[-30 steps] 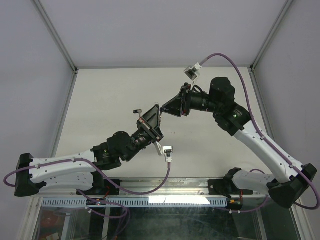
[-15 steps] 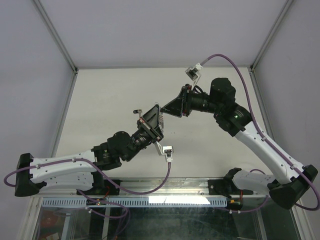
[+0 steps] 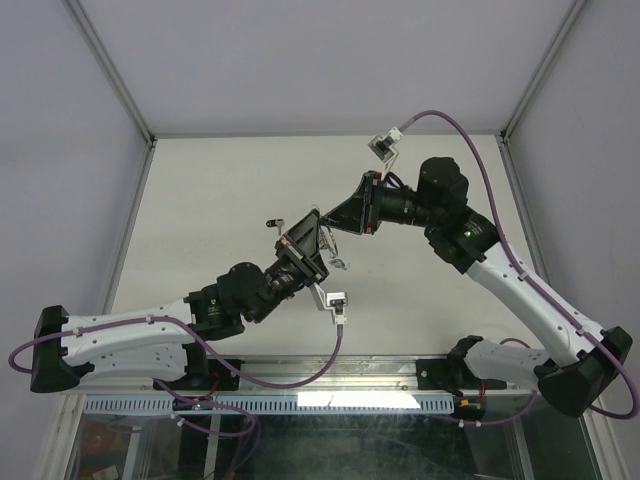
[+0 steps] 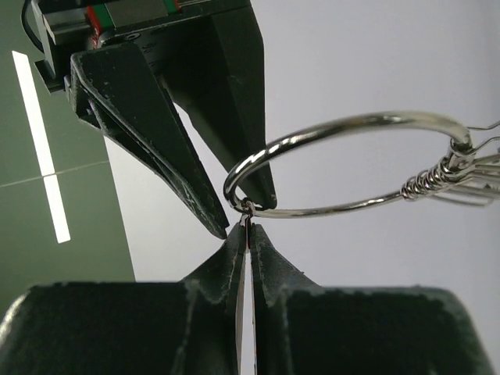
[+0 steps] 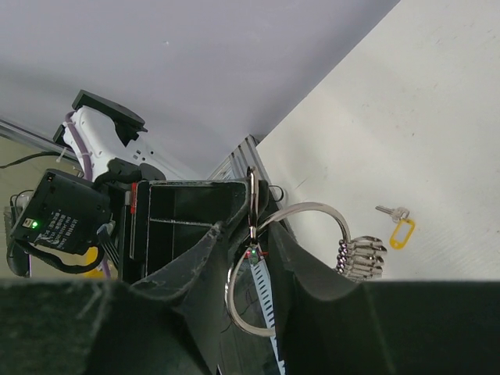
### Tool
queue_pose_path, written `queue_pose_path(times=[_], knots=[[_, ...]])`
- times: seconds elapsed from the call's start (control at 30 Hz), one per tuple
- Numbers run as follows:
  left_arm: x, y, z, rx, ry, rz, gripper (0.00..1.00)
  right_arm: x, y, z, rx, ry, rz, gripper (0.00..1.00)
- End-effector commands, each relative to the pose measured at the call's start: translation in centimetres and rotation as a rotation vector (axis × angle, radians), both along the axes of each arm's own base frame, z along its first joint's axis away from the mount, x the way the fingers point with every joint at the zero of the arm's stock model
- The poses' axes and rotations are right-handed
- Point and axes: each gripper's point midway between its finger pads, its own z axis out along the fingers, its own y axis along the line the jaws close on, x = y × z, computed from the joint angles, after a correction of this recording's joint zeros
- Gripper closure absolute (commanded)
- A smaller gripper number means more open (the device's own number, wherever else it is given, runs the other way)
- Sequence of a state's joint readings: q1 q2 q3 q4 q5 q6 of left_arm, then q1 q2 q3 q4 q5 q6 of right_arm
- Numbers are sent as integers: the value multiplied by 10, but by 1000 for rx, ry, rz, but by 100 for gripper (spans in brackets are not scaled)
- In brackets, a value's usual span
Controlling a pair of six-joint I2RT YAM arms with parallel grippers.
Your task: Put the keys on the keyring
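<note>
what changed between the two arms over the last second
The left pincer stayed still and the keyring swung round: its bunch of silver keys now shows in the top view just beside that pincer, hidden before. Nothing visibly grabbed or released. The left pincer stays shut on a thin key at the ring; the right pincer hardly shifted.

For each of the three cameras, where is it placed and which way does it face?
Top external: above and behind, looking down on the table; both arms show.
Left wrist: on the left arm, looking past the left gripper, shut on a thin metal piece, toward the right gripper.
Right wrist: looking past its own fingers at the left gripper; yellow-tagged key on table.
Shared: both wrist views show the keyring.
</note>
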State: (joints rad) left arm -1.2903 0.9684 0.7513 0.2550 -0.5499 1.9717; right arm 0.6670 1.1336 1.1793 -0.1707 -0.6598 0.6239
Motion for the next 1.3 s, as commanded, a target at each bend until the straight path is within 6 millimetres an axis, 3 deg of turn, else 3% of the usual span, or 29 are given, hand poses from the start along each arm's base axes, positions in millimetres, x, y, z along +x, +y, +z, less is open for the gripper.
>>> queue_pose_path(times=[0.0,0.37,0.5,0.73,0.97,1.13,1.27], knots=[[-3,6,35,-93,-35,8,100,-2,4,14,55,-27,34,72],[-2,9,36,-110,-30,15,100,-1,6,12,56,-40,45,100],[-3,11,38,-140,-22,5,99,3,4,15,58,-77,17,100],[-7,11,45,-211,1,-41,70,15,-2,23,66,-136,-65,100],[-17,18,63,-379,47,-124,54,29,-13,27,73,-229,-174,100],[-25,28,80,-732,316,-266,33,31,-27,35,97,-377,-240,100],[-30,22,78,-877,628,-318,28,32,-41,41,109,-525,-304,100]])
